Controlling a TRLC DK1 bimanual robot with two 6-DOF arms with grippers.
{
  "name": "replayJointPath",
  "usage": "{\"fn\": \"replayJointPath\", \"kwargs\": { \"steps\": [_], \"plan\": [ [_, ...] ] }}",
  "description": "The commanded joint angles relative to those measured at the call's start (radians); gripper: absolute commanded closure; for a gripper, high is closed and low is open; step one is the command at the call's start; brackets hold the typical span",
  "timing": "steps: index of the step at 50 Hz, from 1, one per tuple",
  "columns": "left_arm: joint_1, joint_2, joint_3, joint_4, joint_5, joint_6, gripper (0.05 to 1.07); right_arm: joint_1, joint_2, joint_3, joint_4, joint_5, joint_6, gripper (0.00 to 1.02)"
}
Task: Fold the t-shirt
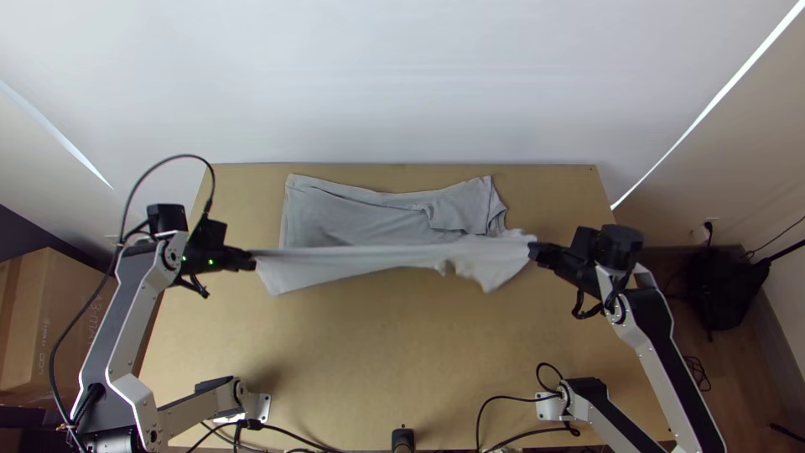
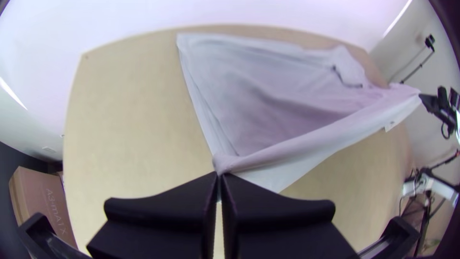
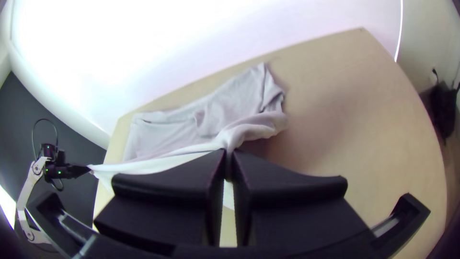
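Note:
In the top view my left gripper (image 1: 251, 261) and my right gripper (image 1: 534, 249) hold the near edge of the light grey t-shirt (image 1: 360, 220) at its two ends. The held strip is pulled taut between them, and the rest lies spread on the table behind, with wrinkles at its right end. My left gripper (image 2: 219, 175) is shut on a corner of the shirt (image 2: 268, 96) in its wrist view. In the right wrist view the fingers of my right gripper (image 3: 229, 152) pinch bunched cloth of the shirt (image 3: 225, 110).
Bare wooden table (image 1: 360, 352) lies in front of the shirt. Black cables run along the near edge, between the arms' bases. A cardboard box (image 1: 59, 319) stands beyond the table's left side, and a black bag (image 1: 723, 281) lies on the floor to the right.

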Motion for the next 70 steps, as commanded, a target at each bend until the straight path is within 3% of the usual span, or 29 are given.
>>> {"fn": "replayJointPath", "kwargs": {
  "steps": [1,9,19,35,46,70],
  "plan": [
    [-0.018,0.008,0.138,0.020,-0.002,-0.131,1.05,-0.039,0.002,0.099,0.061,0.038,-0.039,1.00],
    [-0.059,-0.005,0.333,0.066,-0.033,-0.253,1.05,-0.096,0.090,0.256,0.132,0.064,-0.069,1.00],
    [-0.079,0.031,0.567,0.194,-0.116,-0.355,1.05,-0.094,0.223,0.487,0.147,0.098,-0.111,1.00],
    [-0.061,0.127,0.946,0.218,-0.179,-0.420,1.05,-0.042,0.307,0.783,0.238,0.211,-0.204,1.00],
    [-0.038,0.069,1.092,0.223,-0.203,-0.499,1.05,-0.001,0.194,0.902,0.285,0.272,-0.197,1.00],
    [-0.022,-0.336,1.103,0.186,-0.208,-0.569,1.05,0.038,-0.176,0.964,0.250,0.265,-0.171,1.00]
  ]
}}
